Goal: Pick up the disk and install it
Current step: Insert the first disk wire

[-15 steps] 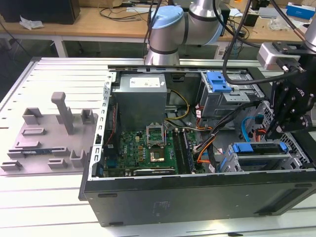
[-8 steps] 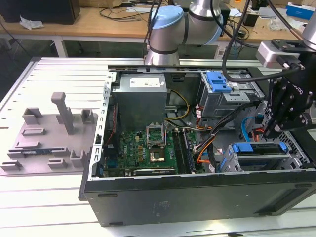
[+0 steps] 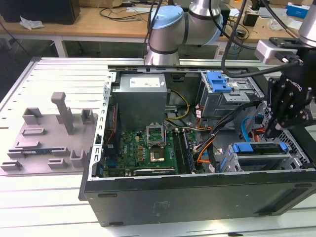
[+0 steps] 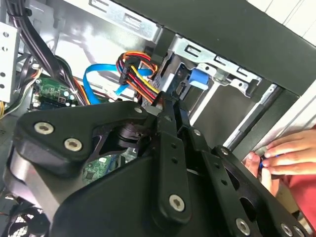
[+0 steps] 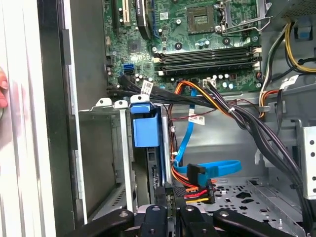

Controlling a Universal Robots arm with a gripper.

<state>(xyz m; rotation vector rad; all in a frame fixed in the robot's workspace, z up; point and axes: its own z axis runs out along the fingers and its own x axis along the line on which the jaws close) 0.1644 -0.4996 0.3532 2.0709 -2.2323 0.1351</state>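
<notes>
The disk (image 3: 259, 158) lies in the drive cage at the front corner of the open computer case, on the exterior view's right, its blue bracket (image 3: 259, 147) running along its top. My gripper (image 3: 272, 134) hangs just over the end of the bracket nearer the exterior view's right. In the first wrist view the disk (image 5: 147, 133) stands edge-on in the cage slot, and my gripper (image 5: 169, 190) is shut at its near end. The second wrist view shows the gripper (image 4: 170, 106) shut and pointing at the bracket's blue tab (image 4: 197, 79). Contact with the disk is hidden.
Orange, black and blue cables (image 5: 197, 173) crowd the space beside the cage. The motherboard (image 3: 143, 148) and power supply (image 3: 140, 101) fill the case's left half in the exterior view. A second cage with a blue latch (image 3: 218, 81) stands behind. A person's hand (image 4: 284, 153) rests outside the case wall. A grey fixture (image 3: 49, 133) lies apart.
</notes>
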